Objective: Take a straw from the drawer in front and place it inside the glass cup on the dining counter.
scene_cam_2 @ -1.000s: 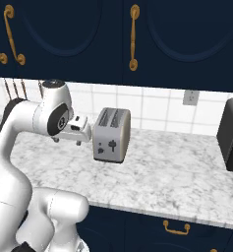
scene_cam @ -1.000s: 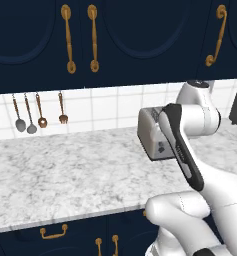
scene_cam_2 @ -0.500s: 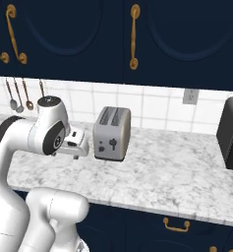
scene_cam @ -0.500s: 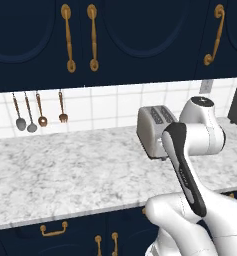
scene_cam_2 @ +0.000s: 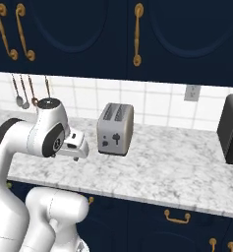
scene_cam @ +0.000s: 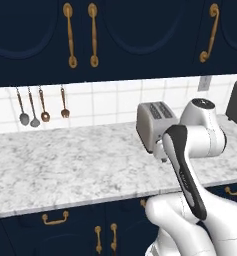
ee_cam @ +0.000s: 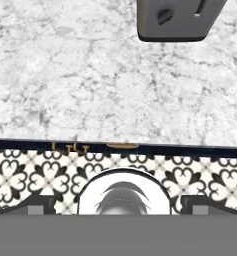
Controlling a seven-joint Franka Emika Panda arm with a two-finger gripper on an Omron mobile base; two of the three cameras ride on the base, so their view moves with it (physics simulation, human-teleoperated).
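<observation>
The arm (scene_cam: pixel 187 165) is folded above the marble worktop (scene_cam: pixel 65 165), with its wrist just in front of the toaster (scene_cam: pixel 154 125). In the right base view the hand (scene_cam_2: pixel 74 145) sticks out from the wrist toward the toaster (scene_cam_2: pixel 115 129), pointing down over the worktop (scene_cam_2: pixel 177 172). The fingers are hidden there, but the hand view shows the tips far apart. The pincer is wide open and holds nothing.

The hand view looks straight down on the worktop (ee_cam: pixel 90 75), with the toaster's front (ee_cam: pixel 177 20) at the top edge. Below the worktop's edge is a thin strip of navy cabinet front with brass handles (ee_cam: pixel 122 146), then a black-and-white patterned floor (ee_cam: pixel 35 177).

No straw, cup or open drawer can be made out. The drawer fronts below the worktop are shut: one curved brass handle (scene_cam: pixel 55 218) at lower left in the left base view, another (scene_cam_2: pixel 177 216) at lower right in the right base view.

Navy upper cabinets (scene_cam: pixel 140 35) with upright brass handles (scene_cam: pixel 69 35) hang over a white tiled wall (scene_cam: pixel 110 102). Four utensils (scene_cam: pixel 42 107) hang on the tiles at left. A dark appliance (scene_cam_2: pixel 231 130) sits on the worktop right of the toaster, and a wall outlet (scene_cam_2: pixel 191 92) is above it to the left.
</observation>
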